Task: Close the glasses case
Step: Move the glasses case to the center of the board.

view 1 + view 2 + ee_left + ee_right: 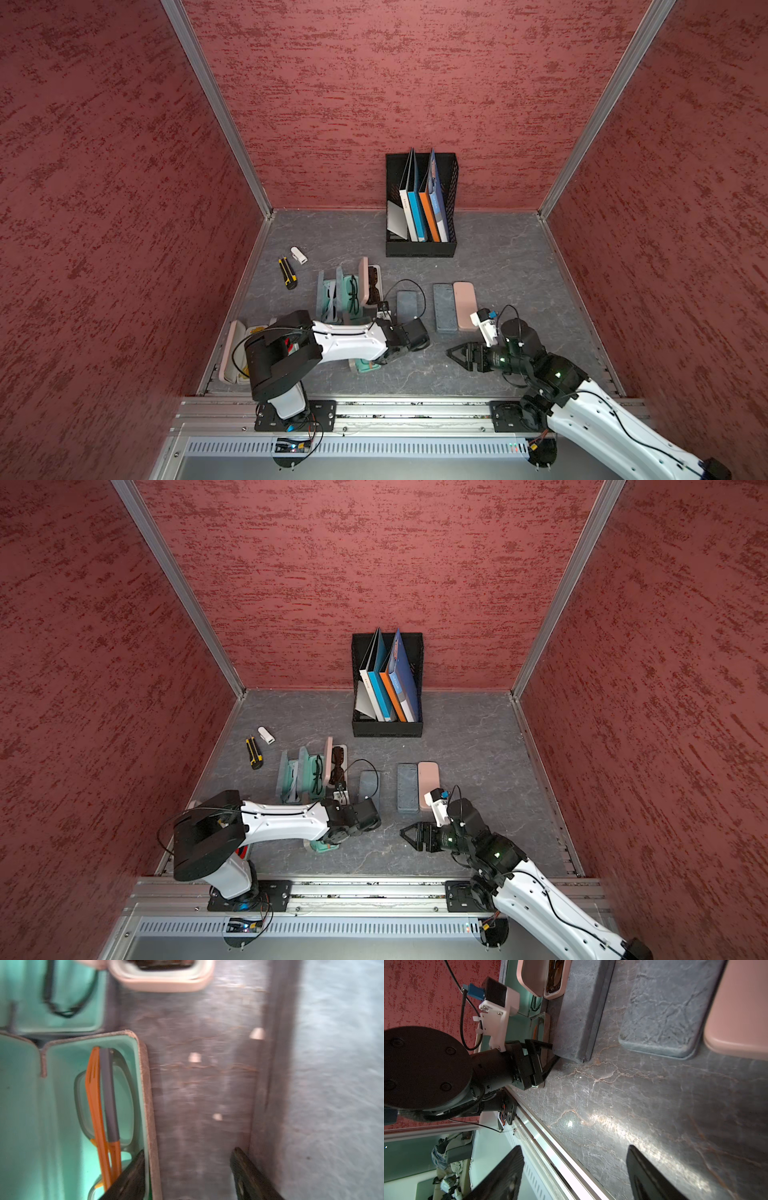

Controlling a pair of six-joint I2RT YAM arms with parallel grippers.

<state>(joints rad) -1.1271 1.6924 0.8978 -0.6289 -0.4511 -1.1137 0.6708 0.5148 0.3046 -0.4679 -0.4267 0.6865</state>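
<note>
We see the left gripper (pixel 187 1174), jaws apart, astride a wall of the mint-lined grey glasses case (pixel 60 1118), lower left, clasping nothing; right gripper (pixel 571 1172) spread, empty.

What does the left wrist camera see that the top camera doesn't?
Only the left wrist view shows the orange-armed glasses lying inside the open teal case. Only a top view shows the file holder, the utility knife and the right pincer. Both show part of that teal case and the pink case holding dark glasses.
</note>
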